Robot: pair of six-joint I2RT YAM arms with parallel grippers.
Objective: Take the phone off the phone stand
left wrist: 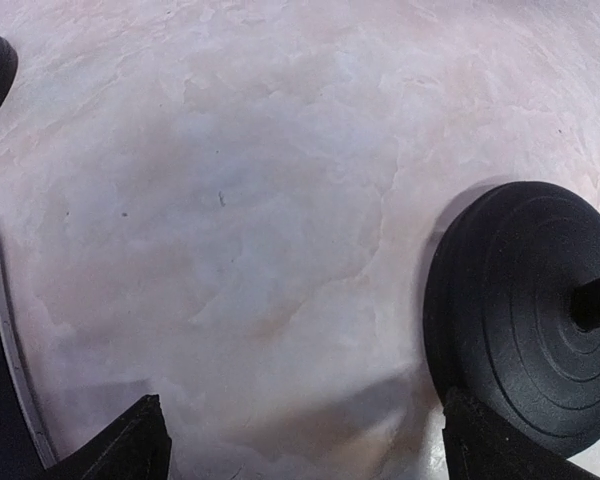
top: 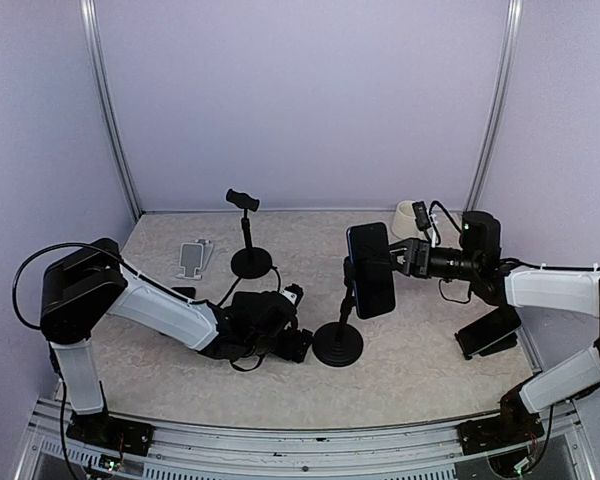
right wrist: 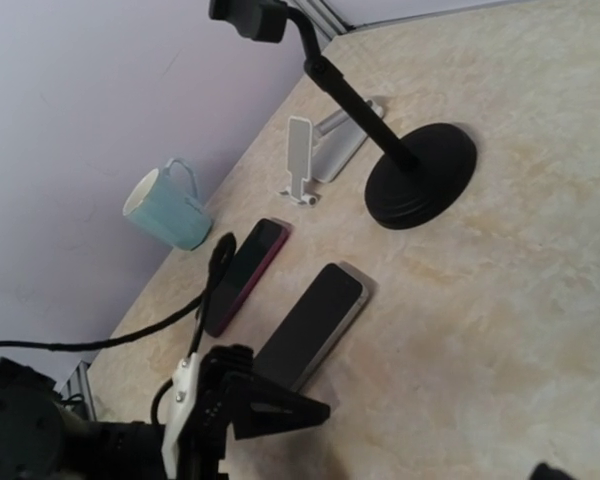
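A dark phone [top: 370, 270] sits clamped upright in the black phone stand [top: 338, 345] at the table's middle. My right gripper [top: 405, 256] hovers close to the phone's right edge, jaws wide; I cannot tell whether it touches. In the right wrist view the gripper [right wrist: 435, 440] has nothing between its fingers [right wrist: 280, 410], and the clamped phone does not show. My left gripper [top: 298, 345] lies low on the table just left of the stand's round base [left wrist: 530, 320]. It [left wrist: 310, 450] is open over bare table, with its right fingertip [left wrist: 485, 445] against the base's rim.
A second black stand [top: 248, 232] with an empty clamp and a small white stand [top: 194, 258] are at the back left. A mug [top: 410, 214] stands at the back right. Phones [top: 490, 333] lie flat by the left arm: one red-edged [right wrist: 245, 272], one silver [right wrist: 313, 322].
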